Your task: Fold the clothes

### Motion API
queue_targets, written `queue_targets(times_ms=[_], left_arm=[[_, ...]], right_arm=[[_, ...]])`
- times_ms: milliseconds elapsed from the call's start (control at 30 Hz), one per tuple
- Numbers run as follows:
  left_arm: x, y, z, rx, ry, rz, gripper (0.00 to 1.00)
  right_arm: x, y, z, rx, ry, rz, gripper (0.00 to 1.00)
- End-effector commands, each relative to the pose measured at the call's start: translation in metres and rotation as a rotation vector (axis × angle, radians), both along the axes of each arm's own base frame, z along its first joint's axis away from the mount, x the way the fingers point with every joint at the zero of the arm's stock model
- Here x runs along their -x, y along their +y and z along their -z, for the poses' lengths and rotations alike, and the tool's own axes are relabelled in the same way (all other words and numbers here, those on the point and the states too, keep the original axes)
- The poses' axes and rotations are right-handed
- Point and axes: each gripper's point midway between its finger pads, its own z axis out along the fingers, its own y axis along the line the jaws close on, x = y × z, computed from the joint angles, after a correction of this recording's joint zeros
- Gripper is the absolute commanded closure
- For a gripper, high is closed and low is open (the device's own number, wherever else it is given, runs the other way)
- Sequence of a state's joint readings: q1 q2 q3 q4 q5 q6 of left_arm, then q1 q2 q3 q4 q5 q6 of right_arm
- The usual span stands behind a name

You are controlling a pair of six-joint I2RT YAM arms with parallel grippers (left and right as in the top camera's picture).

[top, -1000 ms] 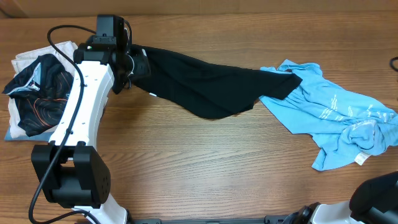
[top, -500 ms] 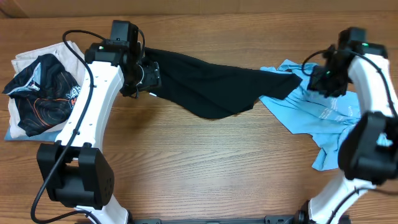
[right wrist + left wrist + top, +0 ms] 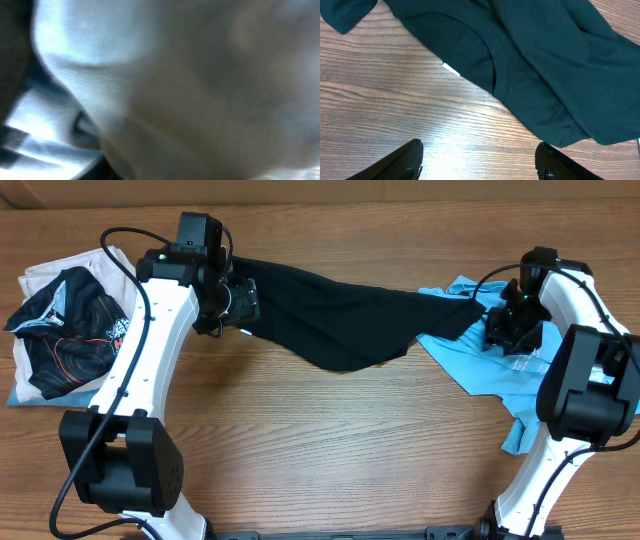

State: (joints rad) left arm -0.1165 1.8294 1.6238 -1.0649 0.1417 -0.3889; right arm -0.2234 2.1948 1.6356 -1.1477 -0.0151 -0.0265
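Find the black shirt stretched across the far middle of the table, collar at the left end, right end overlapping the crumpled blue shirt. Note the left gripper spread wide above bare wood just beside the collar, holding nothing; bring it onto the collar edge rather than the wood, and pinch cleanly. Treat the right gripper as unreadable: pressed into blue cloth, wrist view filled with blurred fabric, so cannot tell whether clenched or released. Confirm a real hold before lifting, and part blue from black first to avoid dragging both. Against half a second ago: right gripper lower and nearer, down from the blue shirt's far edge onto its left part; left arm unmoved. Leave the pile at far left alone.
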Motion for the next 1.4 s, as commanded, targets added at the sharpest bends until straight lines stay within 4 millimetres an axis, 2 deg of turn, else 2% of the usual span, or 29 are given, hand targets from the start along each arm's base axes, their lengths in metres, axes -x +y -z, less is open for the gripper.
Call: queue_targets(times_ms=[0, 100, 200, 233, 267, 300, 333, 367, 400, 467, 633, 700, 733, 767, 933, 1000, 1100, 1167, 1233, 1267, 1300, 1367], left_arm=[[0.000, -0.002, 0.004, 0.001, 0.010, 0.015, 0.25], [0.002, -0.002, 0.004, 0.000, 0.015, 0.015, 0.25], [0.001, -0.002, 0.004, 0.001, 0.014, 0.014, 0.25], [0.001, -0.002, 0.004, 0.001, 0.013, 0.014, 0.25], [0.001, -0.002, 0.004, 0.001, 0.013, 0.014, 0.25], [0.001, -0.002, 0.004, 0.001, 0.014, 0.014, 0.25], [0.002, -0.002, 0.004, 0.000, 0.015, 0.014, 0.26], [0.002, -0.002, 0.004, 0.000, 0.016, 0.014, 0.26], [0.002, -0.002, 0.004, 0.003, 0.018, 0.015, 0.26], [0.003, -0.002, 0.004, 0.003, 0.021, 0.015, 0.26], [0.005, -0.002, 0.005, 0.001, 0.031, 0.016, 0.26], [0.007, -0.002, 0.006, 0.000, 0.038, 0.015, 0.25], [0.008, -0.001, 0.006, 0.000, 0.041, 0.015, 0.24], [0.009, -0.001, 0.006, -0.001, 0.046, 0.015, 0.22], [0.013, 0.000, 0.007, -0.007, 0.063, 0.015, 0.16], [0.018, 0.005, 0.009, -0.037, 0.082, 0.012, 0.16], [0.024, 0.014, 0.011, -0.087, 0.106, 0.000, 0.09], [0.031, 0.025, 0.013, -0.147, 0.134, -0.012, 0.09], [0.033, 0.031, 0.015, -0.176, 0.145, -0.018, 0.09], [0.035, 0.033, 0.020, -0.187, 0.153, -0.021, 0.11], [0.035, 0.033, 0.028, -0.185, 0.151, -0.020, 0.14], [0.033, 0.027, 0.040, -0.150, 0.143, -0.012, 0.17]], right_arm=[[0.001, 0.000, 0.021, -0.004, 0.034, 0.042, 0.96], [-0.010, -0.020, -0.002, 0.045, -0.021, 0.145, 0.96], [-0.026, -0.051, -0.047, 0.103, -0.139, 0.266, 0.96], [-0.031, -0.063, -0.064, 0.117, -0.186, 0.314, 0.96], [-0.037, -0.079, -0.092, 0.134, -0.264, 0.379, 0.96], [-0.040, -0.089, -0.109, 0.147, -0.311, 0.421, 0.96], [-0.047, -0.111, -0.147, 0.170, -0.432, 0.505, 0.96], [-0.049, -0.120, -0.161, 0.180, -0.482, 0.532, 0.96], [-0.052, -0.141, -0.188, 0.204, -0.587, 0.582, 0.96], [-0.048, -0.152, -0.189, 0.224, -0.590, 0.604, 0.89], [-0.018, -0.174, -0.167, 0.350, -0.469, 0.736, 0.87], [-0.014, -0.175, -0.163, 0.363, -0.450, 0.751, 0.63], [-0.014, -0.175, -0.162, 0.363, -0.447, 0.751, 0.60], [-0.014, -0.173, -0.163, 0.354, -0.447, 0.748, 0.52], [-0.026, -0.152, -0.167, 0.276, -0.473, 0.673, 0.45], [-0.040, -0.123, -0.172, 0.185, -0.498, 0.535, 0.46], [-0.050, -0.081, -0.169, 0.052, -0.492, 0.364, 0.46], [-0.040, -0.036, -0.161, -0.031, -0.406, 0.223, 0.45], [-0.033, -0.016, -0.156, -0.048, -0.356, 0.185, 0.44], [-0.029, 0.003, -0.151, -0.061, -0.319, 0.150, 0.44], [-0.025, 0.019, -0.147, -0.072, -0.290, 0.115, 0.44], [-0.022, 0.038, -0.142, -0.081, -0.264, 0.074, 0.44]])
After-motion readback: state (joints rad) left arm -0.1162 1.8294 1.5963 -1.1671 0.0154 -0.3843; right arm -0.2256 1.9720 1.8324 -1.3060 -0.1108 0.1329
